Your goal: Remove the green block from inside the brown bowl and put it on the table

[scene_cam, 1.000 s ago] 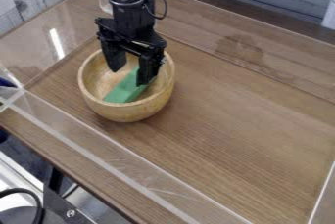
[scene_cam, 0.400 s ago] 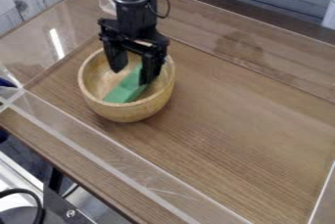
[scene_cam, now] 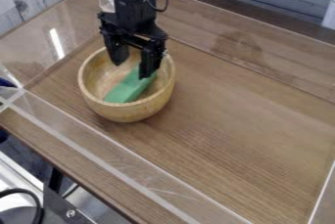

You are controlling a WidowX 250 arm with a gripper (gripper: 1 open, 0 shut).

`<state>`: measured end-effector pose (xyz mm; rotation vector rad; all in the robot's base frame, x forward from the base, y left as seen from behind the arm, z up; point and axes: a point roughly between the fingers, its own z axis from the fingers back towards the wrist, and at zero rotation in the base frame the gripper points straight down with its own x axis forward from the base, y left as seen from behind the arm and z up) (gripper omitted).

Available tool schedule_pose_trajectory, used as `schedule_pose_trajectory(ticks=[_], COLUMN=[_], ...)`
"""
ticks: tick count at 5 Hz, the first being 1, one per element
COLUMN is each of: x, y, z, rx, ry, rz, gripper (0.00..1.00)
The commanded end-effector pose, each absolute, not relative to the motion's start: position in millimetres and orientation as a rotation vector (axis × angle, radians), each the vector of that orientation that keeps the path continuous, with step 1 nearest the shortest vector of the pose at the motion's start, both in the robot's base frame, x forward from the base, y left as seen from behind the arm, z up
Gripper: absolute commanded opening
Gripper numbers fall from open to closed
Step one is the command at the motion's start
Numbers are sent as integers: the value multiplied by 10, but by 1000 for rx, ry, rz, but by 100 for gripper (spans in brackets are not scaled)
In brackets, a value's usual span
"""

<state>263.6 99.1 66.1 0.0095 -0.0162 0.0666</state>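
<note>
Claw (scene_cam: 135,56) spread wide over one brown bowl (scene_cam: 127,84), its two fingers apart; whether they touch anything, I cannot tell. One green block (scene_cam: 131,87) lies inside that bowl, on one wooden table (scene_cam: 222,101). No writing can be read.
</note>
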Motion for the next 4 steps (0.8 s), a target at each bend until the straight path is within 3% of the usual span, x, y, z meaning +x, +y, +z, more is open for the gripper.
schedule_pose_trajectory(ticks=[1,3,4], x=[2657,2591,2566], y=[1070,1077,1047], z=[827,810,710], rx=[24,21,19], ry=[-73,-32,-41], rz=[61,41,52], gripper=[100,100,100])
